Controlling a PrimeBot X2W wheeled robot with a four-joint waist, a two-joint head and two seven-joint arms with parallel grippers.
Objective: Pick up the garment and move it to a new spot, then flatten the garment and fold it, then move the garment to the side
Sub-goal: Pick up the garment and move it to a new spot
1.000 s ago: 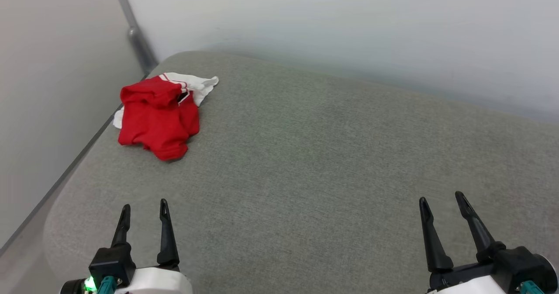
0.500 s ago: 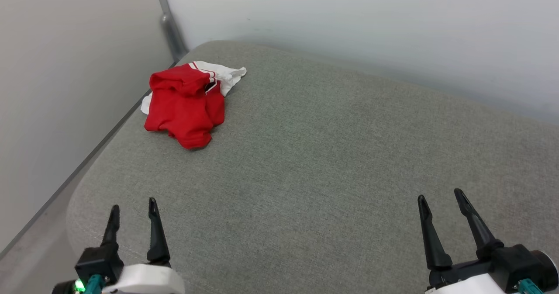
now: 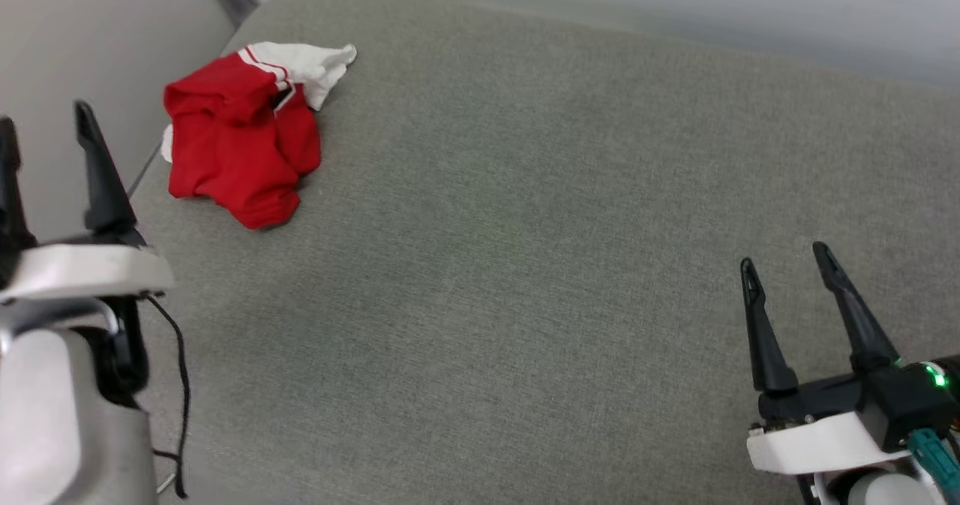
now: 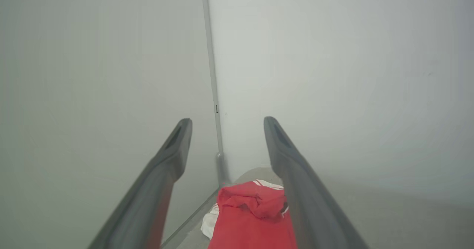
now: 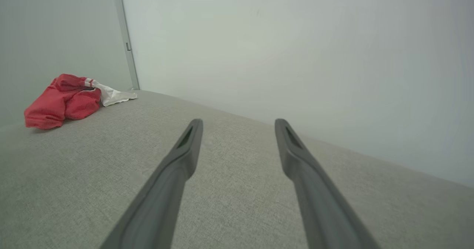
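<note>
- Starting the first step, by my judgement: the garment (image 3: 232, 145), a crumpled red jersey-style T-shirt with a white short sleeve and red-white striped trim, lies untouched in a heap, so the pick-up is not yet done.
- It rests at the far left corner of the grey fabric-covered worktop (image 3: 525, 265), beside where two pale walls (image 5: 259, 38) meet.
- The left gripper (image 3: 43, 115), two long dark fingers spread wide and holding nothing, hovers near the garment but short of it.
- The right gripper (image 3: 784, 256), likewise spread wide and empty, hovers over the near right of the worktop, well apart from the garment.
- The next move likely calls for the left gripper to descend onto a raised fold and close on it.
- The garment sits in no container; it lies loose on the worktop.
</note>
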